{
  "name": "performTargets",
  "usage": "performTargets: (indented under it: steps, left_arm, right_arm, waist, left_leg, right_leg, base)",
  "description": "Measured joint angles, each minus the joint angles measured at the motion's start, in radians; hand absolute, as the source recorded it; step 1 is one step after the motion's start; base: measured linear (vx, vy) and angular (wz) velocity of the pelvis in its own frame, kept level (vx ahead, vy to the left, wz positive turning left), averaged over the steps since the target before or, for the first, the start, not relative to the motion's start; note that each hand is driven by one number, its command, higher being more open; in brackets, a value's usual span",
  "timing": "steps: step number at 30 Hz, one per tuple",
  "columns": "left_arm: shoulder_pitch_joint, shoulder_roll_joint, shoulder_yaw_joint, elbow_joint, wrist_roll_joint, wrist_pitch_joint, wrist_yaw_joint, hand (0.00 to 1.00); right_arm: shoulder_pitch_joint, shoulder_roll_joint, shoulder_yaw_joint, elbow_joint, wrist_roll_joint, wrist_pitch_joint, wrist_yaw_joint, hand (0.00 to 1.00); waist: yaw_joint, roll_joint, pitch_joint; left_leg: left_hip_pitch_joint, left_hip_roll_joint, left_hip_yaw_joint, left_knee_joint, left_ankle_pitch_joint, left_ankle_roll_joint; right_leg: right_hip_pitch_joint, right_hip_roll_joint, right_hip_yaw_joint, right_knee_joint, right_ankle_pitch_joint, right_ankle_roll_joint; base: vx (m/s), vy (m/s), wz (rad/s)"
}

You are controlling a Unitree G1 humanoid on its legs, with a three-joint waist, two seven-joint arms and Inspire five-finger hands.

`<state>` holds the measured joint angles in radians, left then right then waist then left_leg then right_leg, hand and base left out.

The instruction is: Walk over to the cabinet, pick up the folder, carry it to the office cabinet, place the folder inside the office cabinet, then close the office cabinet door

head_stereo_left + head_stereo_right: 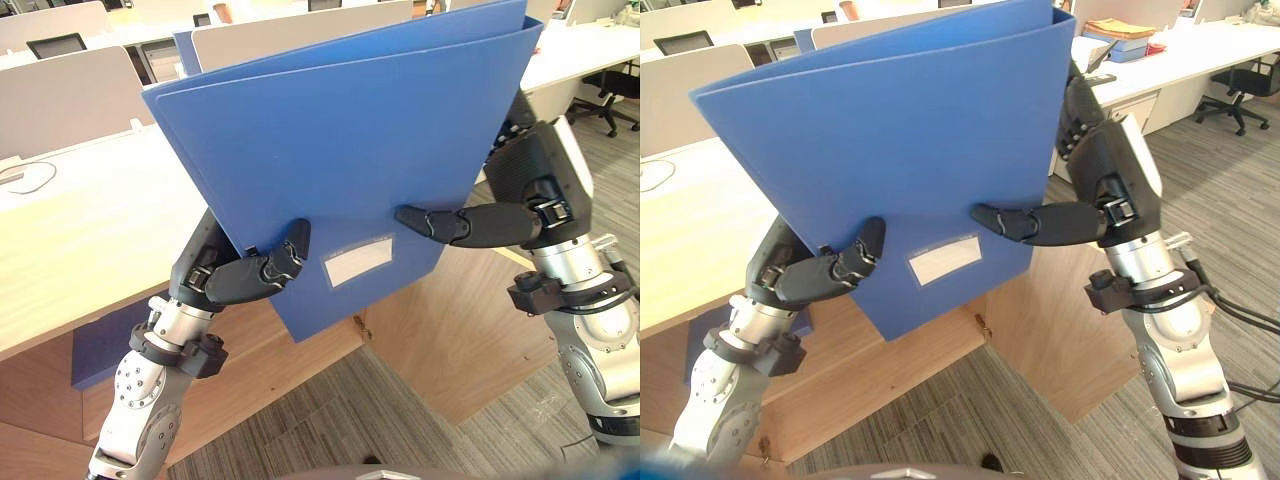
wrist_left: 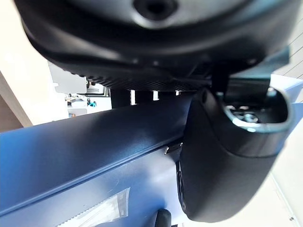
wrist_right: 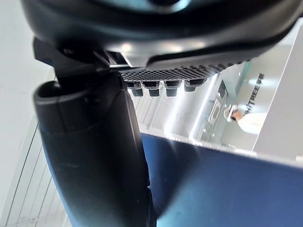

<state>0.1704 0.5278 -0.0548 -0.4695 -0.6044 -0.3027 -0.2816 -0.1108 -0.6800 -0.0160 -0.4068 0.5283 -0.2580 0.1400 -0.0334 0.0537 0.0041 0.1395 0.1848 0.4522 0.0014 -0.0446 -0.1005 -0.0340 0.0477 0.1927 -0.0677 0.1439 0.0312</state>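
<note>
The blue folder (image 1: 340,150) is picked up and hangs tilted above the wooden worktop (image 1: 80,240), pinched between thumb and fingers by the left hand (image 1: 255,272) and the right hand (image 1: 470,225), so I judge that carrying it, placing it in the office cabinet and closing the door are left.

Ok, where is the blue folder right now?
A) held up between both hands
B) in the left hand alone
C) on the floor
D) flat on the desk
A: the blue folder is raised above the desk, with the left hand and the right hand each pinching one side, thumb on its front face.
</note>
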Motion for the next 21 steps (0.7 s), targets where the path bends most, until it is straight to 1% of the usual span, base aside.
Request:
performTargets:
  steps: [1, 3, 5, 6, 7, 9, 11, 12, 13, 15, 18, 20, 21]
  left_arm:
    - [0.000, 0.012, -0.010, 0.000, -0.003, 0.000, 0.000, 0.00]
    - [-0.002, 0.055, -0.050, -0.001, -0.023, 0.000, 0.006, 0.00]
    - [-0.006, 0.098, -0.080, 0.000, -0.053, 0.002, 0.042, 0.00]
    - [-0.006, 0.109, -0.086, 0.000, -0.061, 0.002, 0.050, 0.00]
    - [-0.007, 0.117, -0.091, 0.000, -0.067, 0.002, 0.059, 0.00]
    - [-0.030, 0.161, -0.112, 0.008, -0.098, 0.002, 0.091, 0.00]
    - [-0.051, 0.182, -0.130, 0.022, -0.108, -0.002, 0.106, 0.00]
    - [-0.071, 0.193, -0.144, 0.040, -0.113, -0.004, 0.112, 1.00]
    - [-0.084, 0.206, -0.162, 0.052, -0.113, -0.009, 0.119, 1.00]
    - [-0.098, 0.224, -0.190, 0.079, -0.113, -0.021, 0.125, 1.00]
    - [-0.123, 0.259, -0.238, 0.146, -0.115, -0.027, 0.126, 1.00]
    - [-0.154, 0.292, -0.314, 0.217, -0.172, -0.022, 0.125, 1.00]
    - [-0.171, 0.317, -0.382, 0.262, -0.215, -0.010, 0.110, 1.00]
  right_arm:
    - [-0.005, -0.011, 0.020, 0.008, 0.020, 0.000, 0.010, 1.00]
    - [-0.032, -0.067, 0.099, 0.031, 0.095, 0.001, 0.048, 1.00]
    - [-0.090, -0.162, 0.187, 0.076, 0.219, 0.003, 0.076, 1.00]
    - [-0.113, -0.189, 0.213, 0.089, 0.249, 0.003, 0.081, 0.00]
    - [-0.136, -0.215, 0.238, 0.102, 0.272, 0.003, 0.083, 0.00]
    - [-0.235, -0.348, 0.352, 0.149, 0.403, 0.006, 0.100, 0.00]
    - [-0.291, -0.418, 0.422, 0.173, 0.482, 0.011, 0.113, 0.00]
    - [-0.333, -0.474, 0.474, 0.187, 0.543, 0.019, 0.131, 0.00]
    - [-0.363, -0.524, 0.517, 0.200, 0.583, 0.031, 0.146, 0.00]
    - [-0.388, -0.572, 0.563, 0.213, 0.614, 0.048, 0.173, 0.00]
    - [-0.401, -0.624, 0.602, 0.219, 0.611, 0.058, 0.227, 0.00]
    - [-0.427, -0.641, 0.635, 0.219, 0.582, 0.062, 0.233, 0.00]
    - [-0.444, -0.655, 0.650, 0.219, 0.535, 0.067, 0.232, 0.00]
  waist:
    - [0.000, -0.002, -0.003]
    - [0.001, -0.008, -0.010]
    - [0.002, -0.009, -0.010]
    - [0.003, -0.009, -0.010]
    - [0.003, -0.009, -0.010]
    - [0.010, -0.012, -0.011]
    - [0.014, -0.016, -0.014]
    - [0.021, -0.019, -0.015]
    - [0.029, -0.023, -0.017]
    - [0.037, -0.028, -0.020]
    - [0.039, -0.035, -0.027]
    - [0.037, -0.035, -0.032]
    - [0.034, -0.036, -0.035]
  left_leg:
    - [0.000, 0.000, 0.000, -0.002, 0.001, 0.000]
    - [0.000, -0.005, -0.002, -0.018, 0.013, 0.000]
    - [0.003, -0.010, -0.005, -0.035, 0.026, 0.000]
    - [0.003, -0.011, -0.005, -0.035, 0.026, 0.000]
    - [0.003, -0.011, -0.005, -0.035, 0.027, 0.000]
    - [0.001, -0.011, -0.008, -0.036, 0.028, -0.002]
    - [-0.004, -0.011, -0.019, -0.035, 0.030, -0.004]
    - [-0.007, -0.011, -0.024, -0.035, 0.030, -0.005]
    - [-0.009, -0.011, -0.025, -0.035, 0.031, -0.006]
    - [-0.013, -0.010, -0.029, -0.035, 0.034, -0.003]
    - [-0.020, -0.012, -0.030, -0.035, 0.036, -0.003]
    - [-0.020, -0.012, -0.028, -0.036, 0.036, -0.003]
    - [-0.020, -0.012, -0.027, -0.038, 0.037, -0.003]
  right_leg:
    - [0.000, -0.002, -0.001, -0.002, 0.001, 0.000]
    - [0.000, -0.005, -0.002, -0.016, 0.011, -0.001]
    - [-0.001, -0.007, -0.007, -0.016, 0.013, 0.000]
    - [-0.001, -0.008, -0.007, -0.016, 0.014, 0.000]
    - [-0.001, -0.008, -0.007, -0.016, 0.014, 0.000]
    - [-0.001, -0.009, -0.011, -0.016, 0.015, 0.000]
    - [-0.001, -0.010, -0.020, -0.016, 0.015, 0.000]
    - [-0.002, -0.010, -0.024, -0.016, 0.015, 0.000]
    - [-0.003, -0.010, -0.025, -0.016, 0.016, 0.000]
    - [-0.004, -0.011, -0.028, -0.016, 0.015, 0.000]
    - [-0.016, -0.013, -0.029, -0.016, 0.017, 0.000]
    - [-0.016, -0.013, -0.028, -0.016, 0.017, 0.000]
    - [-0.016, -0.013, -0.028, -0.016, 0.017, 0.000]
  base:
    - [-0.04, -0.009, 0.02]
    - [-0.04, -0.008, 0.03]
    - [-0.05, -0.016, 0.05]
    - [-0.04, -0.016, 0.03]
    - [0.00, 0.000, 0.00]
    - [-0.03, -0.021, 0.05]
    - [-0.02, -0.025, 0.13]
    - [-0.01, -0.024, 0.12]
    - [-0.01, -0.027, 0.09]
    - [0.00, -0.019, 0.05]
    - [0.00, 0.000, 0.00]
    - [0.00, 0.000, 0.00]
    - [0.00, 0.000, 0.00]
